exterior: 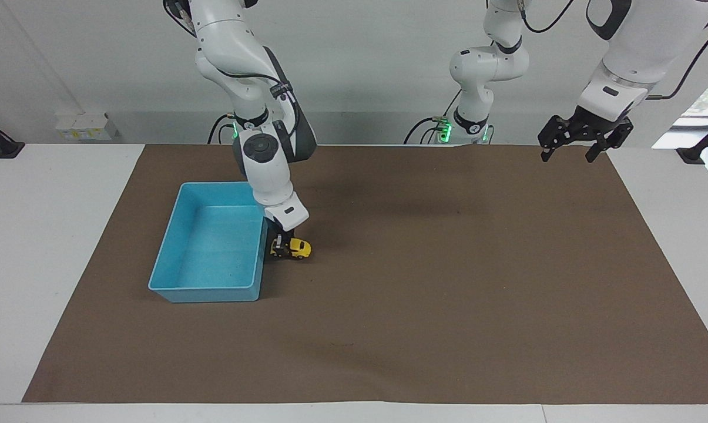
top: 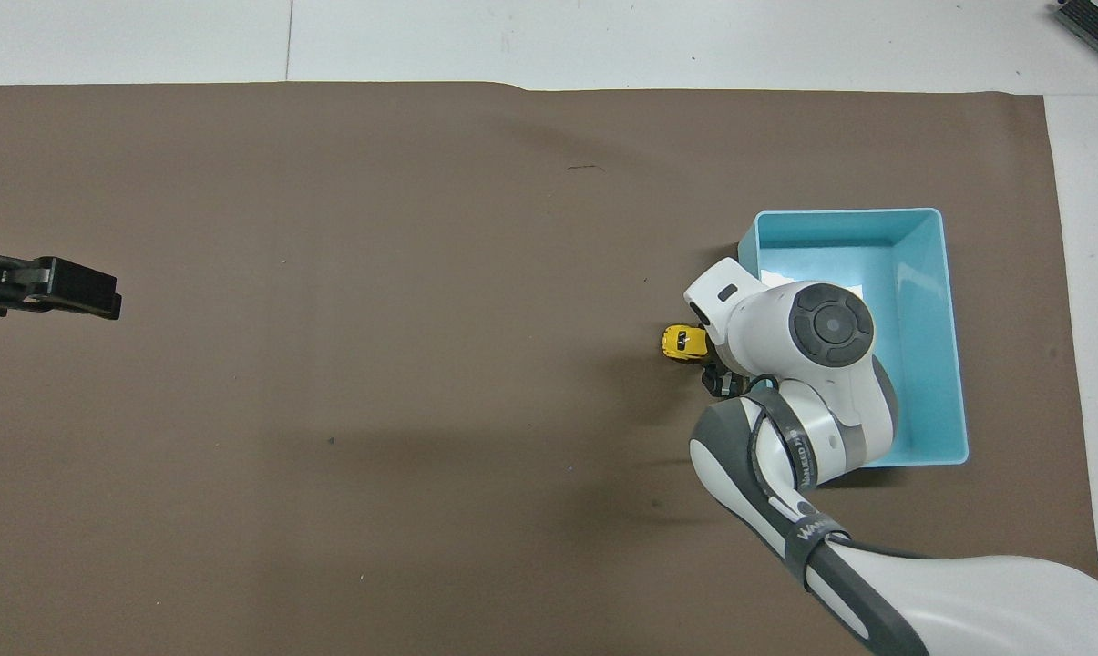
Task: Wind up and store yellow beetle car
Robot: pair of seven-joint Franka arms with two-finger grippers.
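Note:
The yellow beetle car (exterior: 301, 248) (top: 680, 343) is down at the brown mat's level, right beside the blue bin's (exterior: 210, 289) (top: 955, 364) long wall on the side toward the left arm's end of the table. My right gripper (exterior: 280, 246) comes down steeply from above and is shut on the car's end nearest the bin. In the overhead view its white wrist hides the fingers and part of the car. My left gripper (exterior: 568, 157) (top: 66, 288) waits open and holds nothing, in the air over the mat's corner at the left arm's end.
The brown mat (exterior: 448, 294) covers most of the white table. The bin holds nothing that I can see. A small white box (exterior: 86, 126) stands off the mat near the wall at the right arm's end.

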